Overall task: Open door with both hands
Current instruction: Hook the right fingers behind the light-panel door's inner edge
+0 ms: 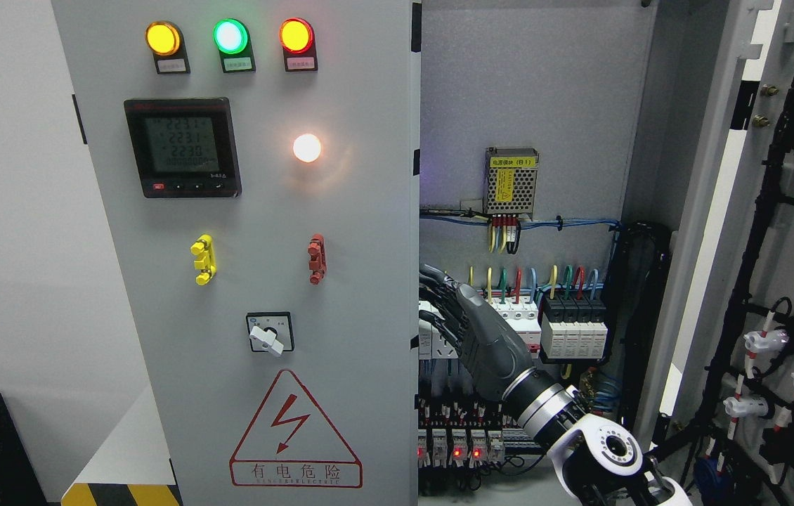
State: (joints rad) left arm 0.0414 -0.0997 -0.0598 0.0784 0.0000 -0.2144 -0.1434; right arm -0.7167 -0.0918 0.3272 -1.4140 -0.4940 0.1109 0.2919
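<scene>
- Left cabinet door point(242, 281): this grey panel is filling the frame from 9 to 12 o'clock, and its top and bottom are being cut off by the picture edges. It is standing closed, its right edge meeting the opening at centre.
- Right cabinet door point(776, 281): it is hanging swung open at 3 o'clock, showing its inner face with black cable looms; its far edge is running out of frame.
- Cabinet interior point(530, 91): it is lying exposed between the two doors, with breakers and wiring at 5 o'clock partly hidden behind the arm.
- Right hand point(457, 309): its arm is entering from 5 o'clock, and the dark hand is reaching to the left door's right edge just below centre. The fingertips point(432, 277) are disappearing behind that edge, so whether they are gripping it cannot be told.
- Warning triangle point(295, 432): it is sitting at 6 o'clock on the left door.
- Meter display point(183, 147): it is glowing at 10 o'clock; its digits are hard to read.
- Indicator lamps point(228, 36): yellow, green and orange-red are shining at 11 o'clock.
</scene>
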